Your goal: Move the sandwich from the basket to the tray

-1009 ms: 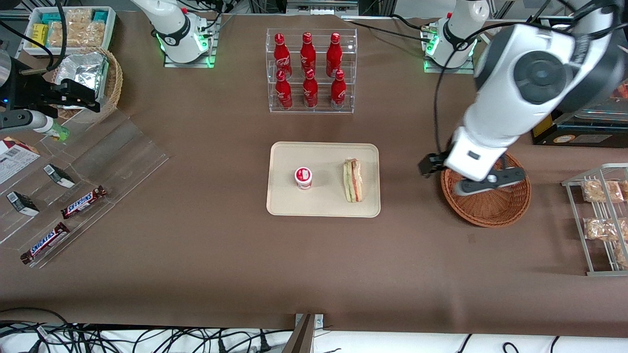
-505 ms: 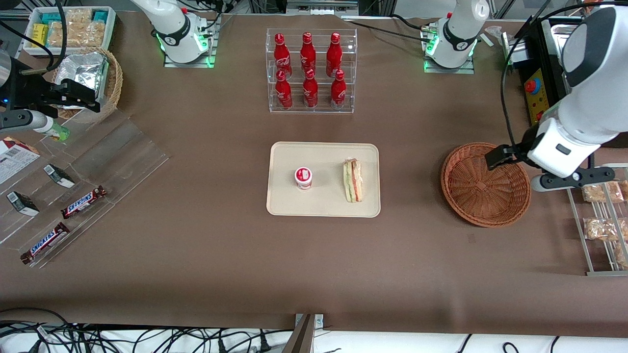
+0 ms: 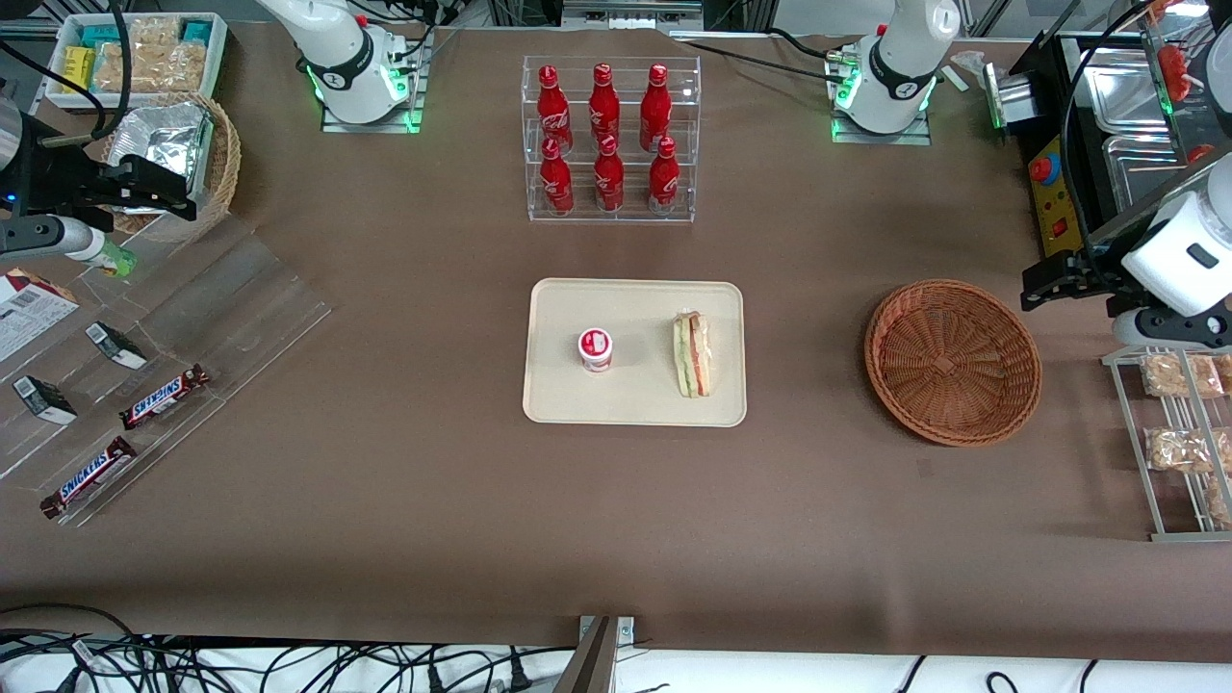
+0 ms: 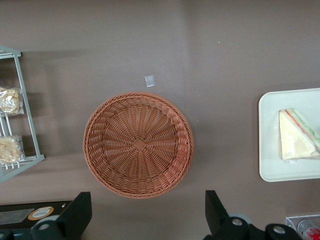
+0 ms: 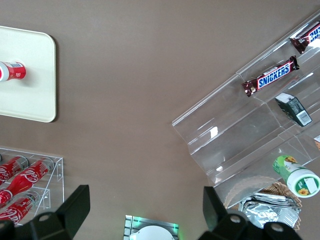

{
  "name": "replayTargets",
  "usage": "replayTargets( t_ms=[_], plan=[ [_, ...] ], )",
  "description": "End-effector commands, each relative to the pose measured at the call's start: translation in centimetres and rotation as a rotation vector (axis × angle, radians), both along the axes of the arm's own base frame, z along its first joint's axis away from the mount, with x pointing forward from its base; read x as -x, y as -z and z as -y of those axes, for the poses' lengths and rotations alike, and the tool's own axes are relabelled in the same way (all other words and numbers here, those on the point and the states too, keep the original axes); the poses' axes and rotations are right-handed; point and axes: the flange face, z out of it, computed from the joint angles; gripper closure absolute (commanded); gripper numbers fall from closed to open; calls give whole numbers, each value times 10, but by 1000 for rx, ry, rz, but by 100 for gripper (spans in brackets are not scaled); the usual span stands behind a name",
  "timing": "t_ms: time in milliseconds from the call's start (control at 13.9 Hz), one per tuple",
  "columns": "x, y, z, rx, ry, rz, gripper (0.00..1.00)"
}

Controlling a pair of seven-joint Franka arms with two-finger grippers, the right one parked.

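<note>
Brown paper covers the bench (image 3: pixel 404 500). Since a second ago the pincer (image 3: pixel 1078 289) has swung off the woven reddish basket (image 3: pixel 953 362) toward the working arm's end, fingers spread, holding nothing. The wrapped wedge sandwich (image 3: pixel 693 354) lies on the smooth cream tray (image 3: pixel 635 412); placement looks complete.

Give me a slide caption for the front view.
Sandwich rests on the tray; the basket sits empty; open gripper hovers beside it.
</note>
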Motion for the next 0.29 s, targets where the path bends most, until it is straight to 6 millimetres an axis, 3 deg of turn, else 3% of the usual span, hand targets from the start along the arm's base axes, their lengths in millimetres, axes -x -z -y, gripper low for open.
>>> replayTargets(
  t_ms=[0, 216],
  plan=[
    [6, 1, 4, 20, 36, -11, 0],
    [6, 3, 5, 10, 44, -26, 0]
  ],
)
